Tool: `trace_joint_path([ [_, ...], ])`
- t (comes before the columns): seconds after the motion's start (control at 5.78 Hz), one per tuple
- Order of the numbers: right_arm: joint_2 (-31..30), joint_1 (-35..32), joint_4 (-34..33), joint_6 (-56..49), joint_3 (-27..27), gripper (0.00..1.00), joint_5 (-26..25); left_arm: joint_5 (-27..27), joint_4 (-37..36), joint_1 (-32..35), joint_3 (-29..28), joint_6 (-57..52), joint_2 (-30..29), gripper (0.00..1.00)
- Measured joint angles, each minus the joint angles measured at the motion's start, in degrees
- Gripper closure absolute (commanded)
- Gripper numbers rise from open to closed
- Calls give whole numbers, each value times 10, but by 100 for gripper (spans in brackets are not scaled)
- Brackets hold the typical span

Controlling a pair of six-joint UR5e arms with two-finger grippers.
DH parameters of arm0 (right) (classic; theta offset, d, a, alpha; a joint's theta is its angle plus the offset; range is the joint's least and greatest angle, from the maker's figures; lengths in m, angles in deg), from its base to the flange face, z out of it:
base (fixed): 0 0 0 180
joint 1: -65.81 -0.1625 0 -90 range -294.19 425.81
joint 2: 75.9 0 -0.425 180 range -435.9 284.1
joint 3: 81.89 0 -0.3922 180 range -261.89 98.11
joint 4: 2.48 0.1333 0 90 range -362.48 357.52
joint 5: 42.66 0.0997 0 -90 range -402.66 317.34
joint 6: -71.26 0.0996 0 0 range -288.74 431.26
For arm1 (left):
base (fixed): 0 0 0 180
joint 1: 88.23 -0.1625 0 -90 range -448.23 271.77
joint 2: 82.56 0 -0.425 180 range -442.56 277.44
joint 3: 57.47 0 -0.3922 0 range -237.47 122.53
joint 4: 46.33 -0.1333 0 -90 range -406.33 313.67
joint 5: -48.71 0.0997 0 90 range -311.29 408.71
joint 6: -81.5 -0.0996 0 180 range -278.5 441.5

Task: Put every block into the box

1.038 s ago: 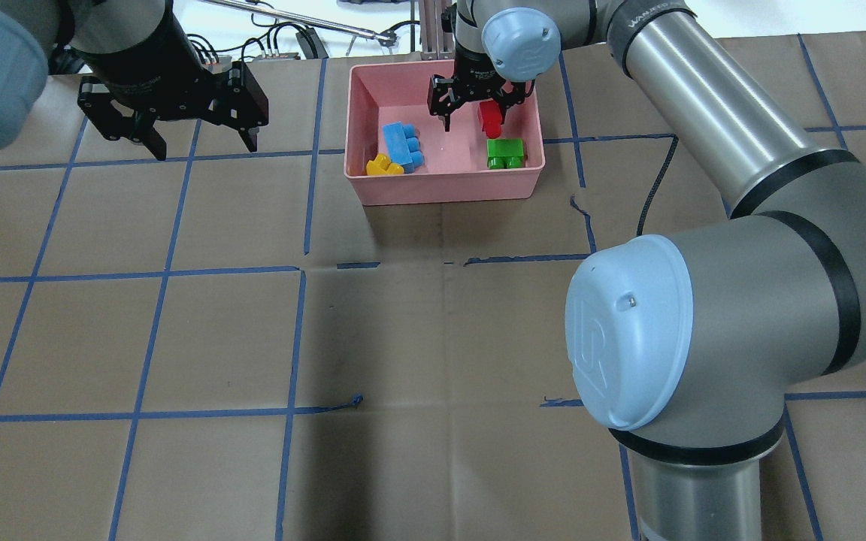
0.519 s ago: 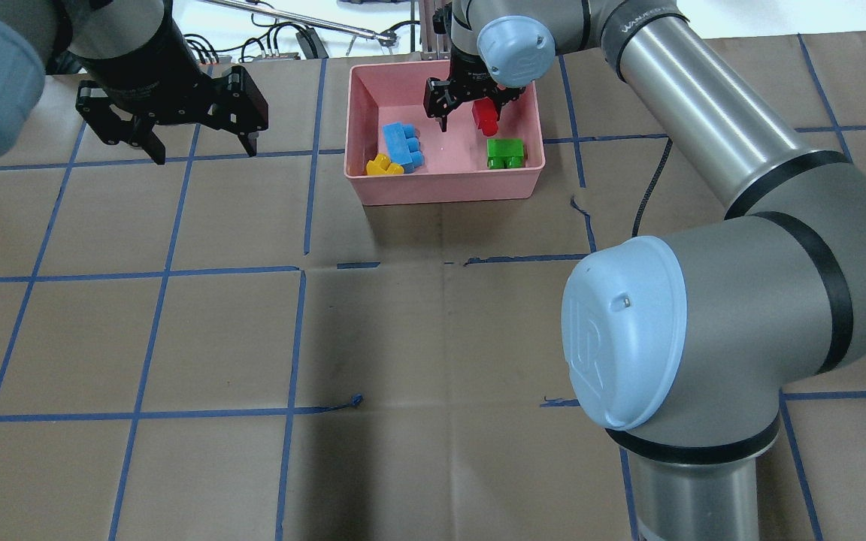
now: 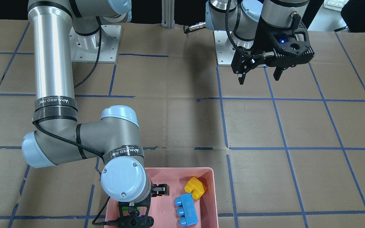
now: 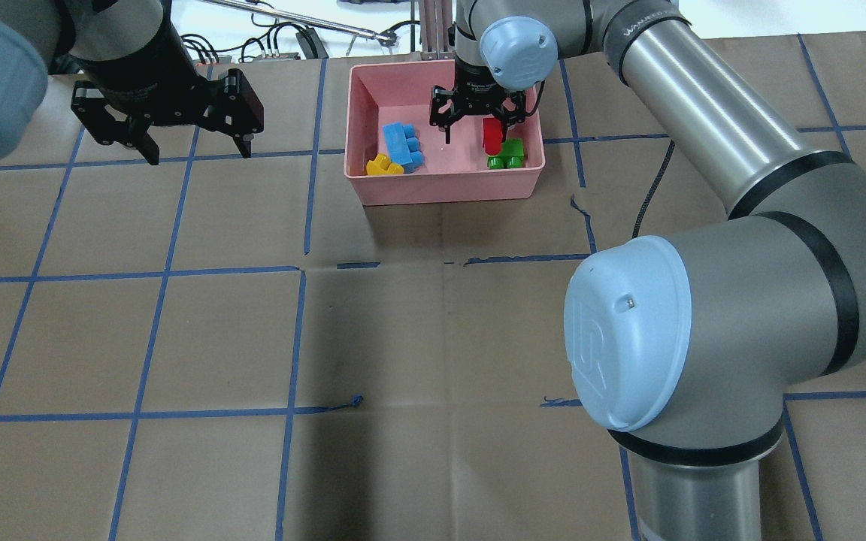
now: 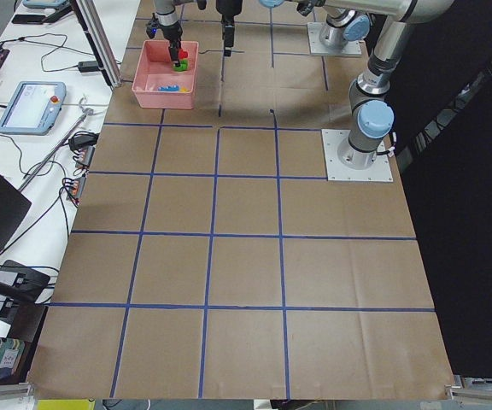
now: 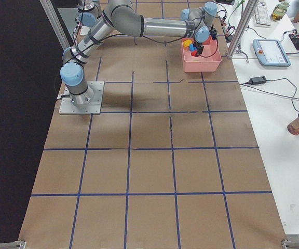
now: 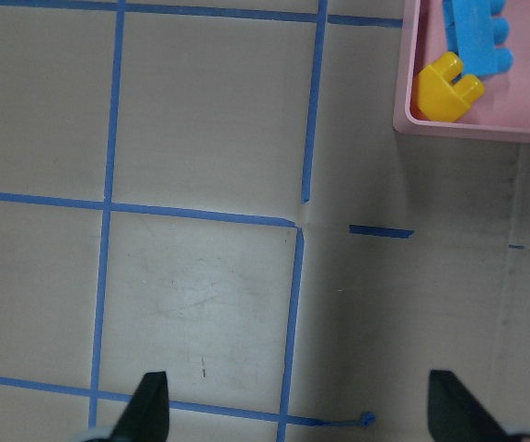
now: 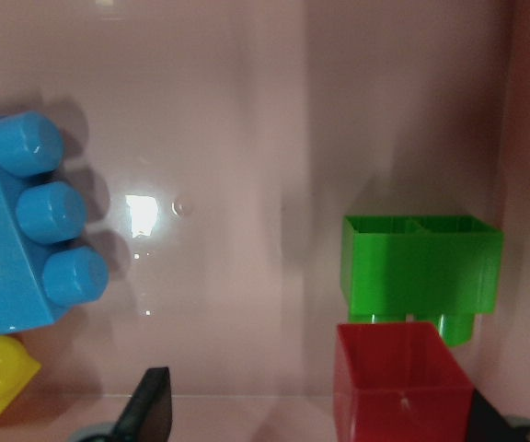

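The pink box stands at the table's far middle. In it lie the light blue brick, the yellow brick and the green brick. My right gripper hangs inside the box with its jaws wide apart. The red brick touches only its right-hand finger and overlaps the green brick's far edge. The right wrist view shows the red brick against that finger, in front of the green brick. I cannot tell whether it rests on the green brick. My left gripper is open and empty, left of the box.
Brown paper with blue tape lines covers the table. The right arm's elbow looms over the near right. Cables and a metal rod lie beyond the far edge. A tablet lies on the side bench.
My right gripper has shifted toward the box's near side with the red brick alongside its finger, and the brick now overlaps the green brick. My left gripper has barely moved.
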Motion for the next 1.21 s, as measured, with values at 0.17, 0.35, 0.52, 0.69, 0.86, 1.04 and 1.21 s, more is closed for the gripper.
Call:
trace_joint_path([
  [0.17,-2,0,7,25,1,0,0,2,1,0,-1,0,1,0],
  [0.35,-3,0,10,44,2,0,0,3,2,0,-2,0,1,0],
  [0.52,-4,0,10,57,3,0,0,4,7,1,-4,0,2,0],
  [0.69,-4,0,10,62,3,0,0,9,11,1,-6,0,1,0],
  [0.86,-5,0,10,63,2,0,0,15,13,1,-7,1,2,0],
  [1.04,-5,0,13,70,2,0,0,17,14,1,-7,1,2,0],
  [1.21,-4,1,19,79,1,0,0,18,14,1,-8,1,2,0],
])
